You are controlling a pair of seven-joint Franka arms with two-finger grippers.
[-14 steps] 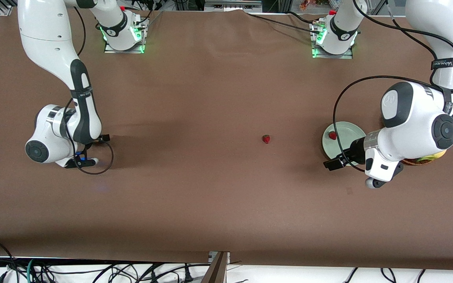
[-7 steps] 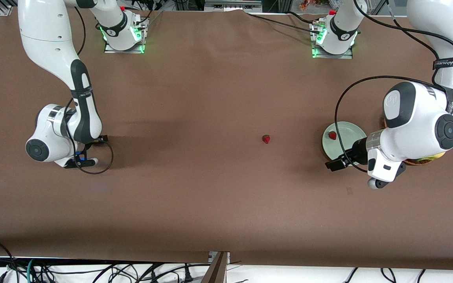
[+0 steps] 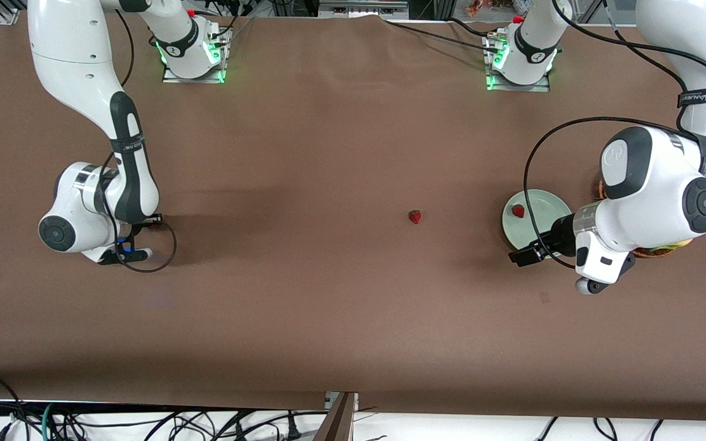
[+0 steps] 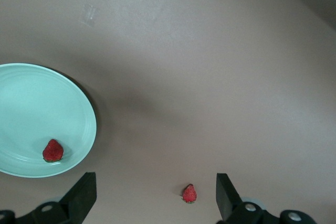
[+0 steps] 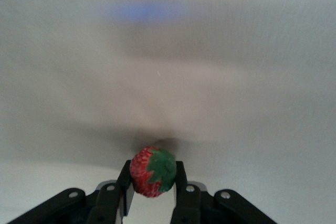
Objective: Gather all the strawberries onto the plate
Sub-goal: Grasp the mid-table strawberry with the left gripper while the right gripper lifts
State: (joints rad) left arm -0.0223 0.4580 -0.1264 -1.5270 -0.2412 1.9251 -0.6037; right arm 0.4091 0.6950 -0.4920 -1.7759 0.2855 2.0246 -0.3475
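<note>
- Right wrist view: the right gripper (image 5: 152, 182) has its fingers (image 5: 125, 195) clamped on a red berry (image 5: 153, 172) with a green top.
- Left gripper (image 4: 156, 198) fingers stand apart above a bare-table berry (image 4: 189, 193).
- Third berry (image 3: 518, 211) lies in the mint plate (image 3: 543, 202), near the left arm's end.

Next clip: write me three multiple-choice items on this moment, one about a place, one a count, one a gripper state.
1. Where is the small red strawberry nearest mid-table?
A. on the brown cloth
B. in a bowl
C. on the plate

2. How many strawberries lie on the round mint-green plate?
A. none
B. one
C. three

3. The right gripper is:
A. wide open
B. shut on nothing
C. shut on a strawberry

Key: A, bare cloth surrounds it; B, a single berry sits there; C, its fingers clamp a green-topped strawberry.
</note>
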